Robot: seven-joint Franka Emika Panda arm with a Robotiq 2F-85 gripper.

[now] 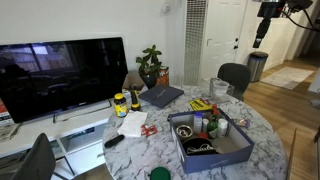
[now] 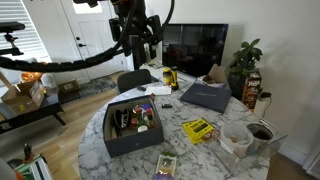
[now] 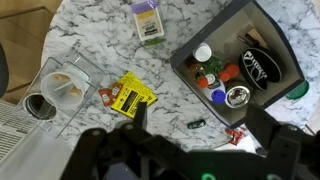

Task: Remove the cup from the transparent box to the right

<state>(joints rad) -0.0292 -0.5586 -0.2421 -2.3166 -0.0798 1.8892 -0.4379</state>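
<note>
The transparent box (image 3: 78, 72) sits near the table edge, at the left of the wrist view, with a pale cup (image 3: 62, 90) standing inside it. Both exterior views show the box too (image 1: 219, 88) (image 2: 236, 140). My gripper (image 3: 200, 125) is open and empty, its two dark fingers spread wide. It hangs high above the table (image 1: 260, 40) (image 2: 140, 50), well away from the box and nearer the dark tray.
A dark blue-grey tray (image 3: 225, 20) (image 2: 115, 140) holds several bottles and cans. A dark cup (image 3: 38, 105) stands inside the clear box. A yellow packet (image 3: 130, 95), a green-white carton (image 3: 147, 20), a small dark item (image 3: 197, 123) and the tray's lid (image 2: 207, 96) lie on the marble table.
</note>
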